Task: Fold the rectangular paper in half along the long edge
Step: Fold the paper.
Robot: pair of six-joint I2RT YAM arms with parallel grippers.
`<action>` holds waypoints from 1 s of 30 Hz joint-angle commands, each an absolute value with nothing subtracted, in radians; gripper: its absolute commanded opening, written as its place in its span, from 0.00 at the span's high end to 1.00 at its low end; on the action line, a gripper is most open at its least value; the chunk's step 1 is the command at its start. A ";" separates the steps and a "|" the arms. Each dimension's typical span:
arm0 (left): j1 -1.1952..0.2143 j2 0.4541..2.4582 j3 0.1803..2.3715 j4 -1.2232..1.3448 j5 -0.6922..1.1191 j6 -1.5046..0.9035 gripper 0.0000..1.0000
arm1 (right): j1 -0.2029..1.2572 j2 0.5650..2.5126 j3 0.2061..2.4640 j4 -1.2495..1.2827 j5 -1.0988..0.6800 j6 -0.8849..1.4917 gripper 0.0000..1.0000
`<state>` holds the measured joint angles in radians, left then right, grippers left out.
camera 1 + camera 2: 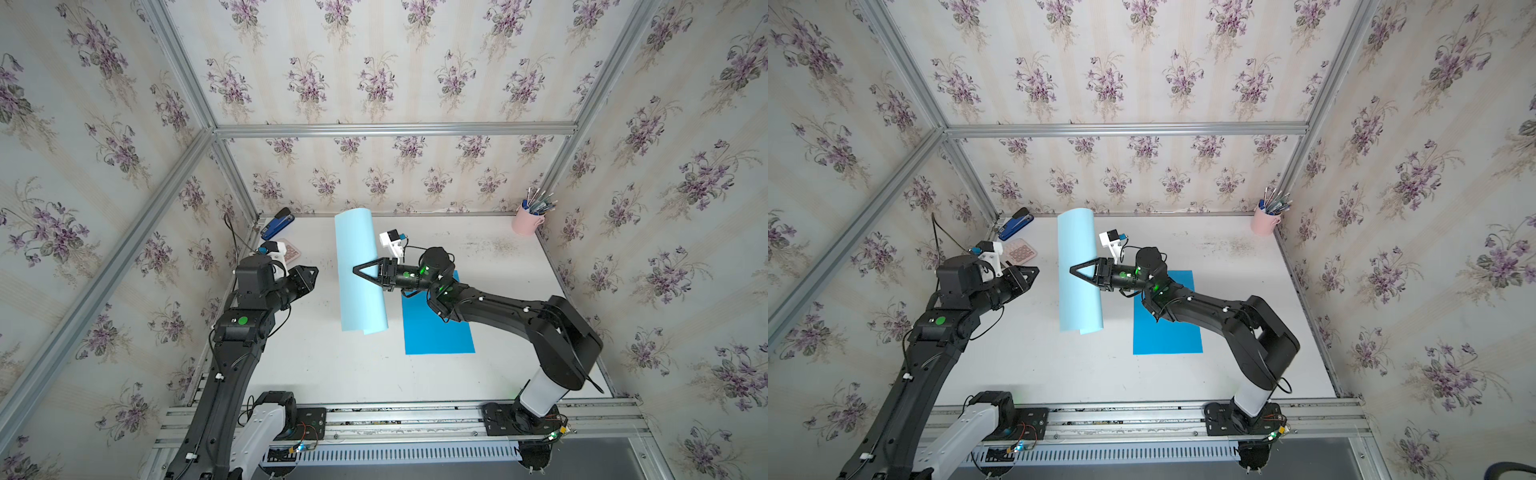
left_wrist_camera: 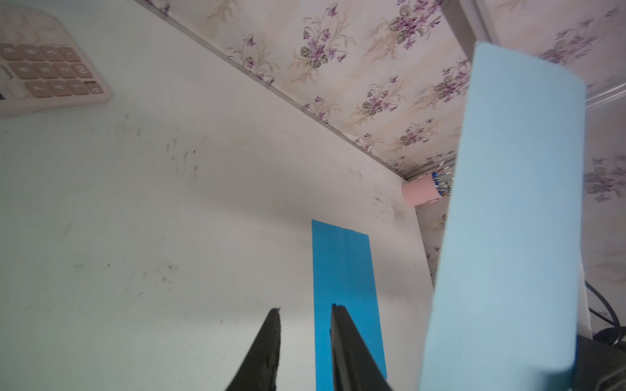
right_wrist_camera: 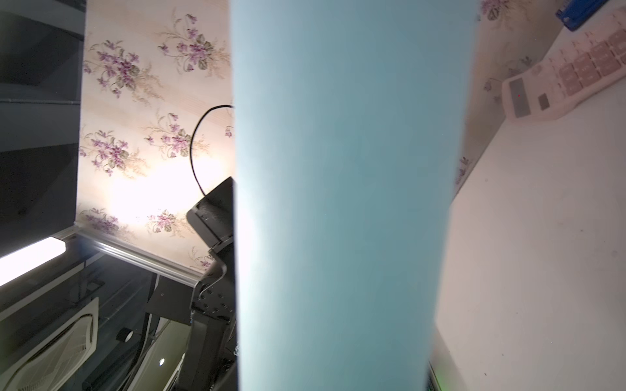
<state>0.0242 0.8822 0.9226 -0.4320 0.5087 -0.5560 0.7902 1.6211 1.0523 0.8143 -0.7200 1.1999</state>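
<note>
Paper (image 1: 361, 299) aloft in the right fingers' (image 1: 357, 271) tight grip; left fingers (image 2: 267, 348) slightly apart, empty, near its edge.

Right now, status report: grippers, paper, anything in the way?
Left gripper open, empty, apart from light paper. Right gripper shut on it, held up, curled over, uncreased. Dark sheet flat, partly under right arm.

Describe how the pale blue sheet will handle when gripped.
Probably floppy: the pale blue sheet curls over where the right gripper pinches it. Likely light, since one pinch holds it aloft. It may crease easily.
</note>
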 commanded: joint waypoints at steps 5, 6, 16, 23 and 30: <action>0.027 0.908 0.895 -0.095 0.821 -0.759 0.69 | 0.750 1.484 1.057 0.736 -0.738 1.230 0.59; 0.026 0.916 0.877 -0.024 0.857 -0.803 0.69 | 0.748 1.473 1.064 0.733 -0.736 1.237 0.59; -0.091 0.934 0.861 0.227 0.952 -0.967 0.69 | 0.746 1.445 1.134 0.740 -0.740 1.313 0.58; -0.173 0.945 0.906 0.172 0.928 -0.961 0.68 | 0.735 1.449 1.175 0.711 -0.732 1.324 0.59; -0.247 0.948 0.932 0.109 0.887 -0.923 0.68 | 0.732 1.459 1.198 0.641 -0.713 1.271 0.58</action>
<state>-0.2356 0.9478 0.9188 0.1234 0.9077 -0.9508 0.7330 1.4536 1.1889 0.6659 -0.7216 1.3048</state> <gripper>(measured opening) 0.318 0.418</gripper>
